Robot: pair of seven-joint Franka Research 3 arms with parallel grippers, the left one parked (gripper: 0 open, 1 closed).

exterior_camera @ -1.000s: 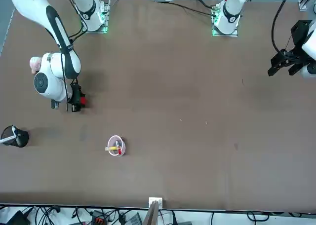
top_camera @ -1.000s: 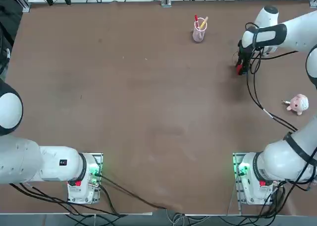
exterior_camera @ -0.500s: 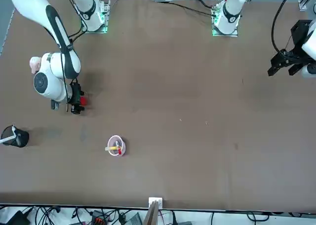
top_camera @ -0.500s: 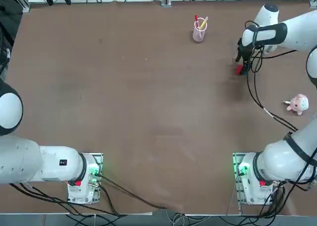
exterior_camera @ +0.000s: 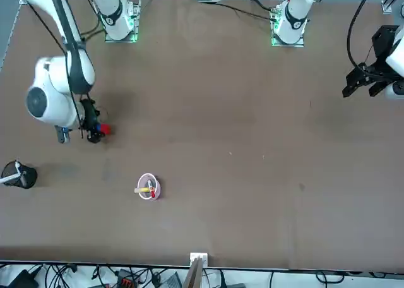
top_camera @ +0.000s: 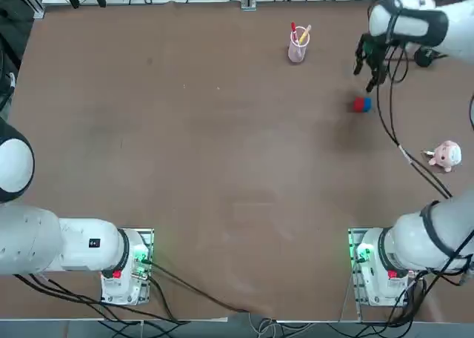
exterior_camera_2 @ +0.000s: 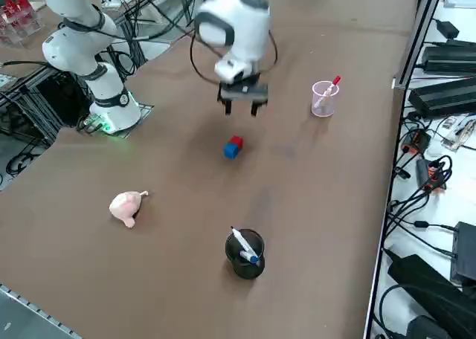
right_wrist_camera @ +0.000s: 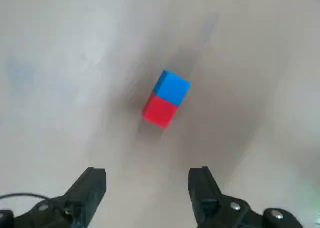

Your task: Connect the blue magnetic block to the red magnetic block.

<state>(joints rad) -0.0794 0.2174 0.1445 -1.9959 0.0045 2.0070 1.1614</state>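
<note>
Looks joined: blue block (right_wrist_camera: 171,88) against red block (right_wrist_camera: 160,111). Pincer (right_wrist_camera: 147,180)'s open and empty, so just lift away without nudging them.

Beyond the brown desk (exterior_camera_2: 178,279), black cables (exterior_camera_2: 416,198) and dark boxes (exterior_camera_2: 445,99) lie on a white surface (exterior_camera_2: 401,317), seen in the right side view.

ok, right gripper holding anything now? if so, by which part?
Nothing held. The right gripper is open above the table, with the blue block and red block face to face on the tabletop, clear of its fingers.
</note>
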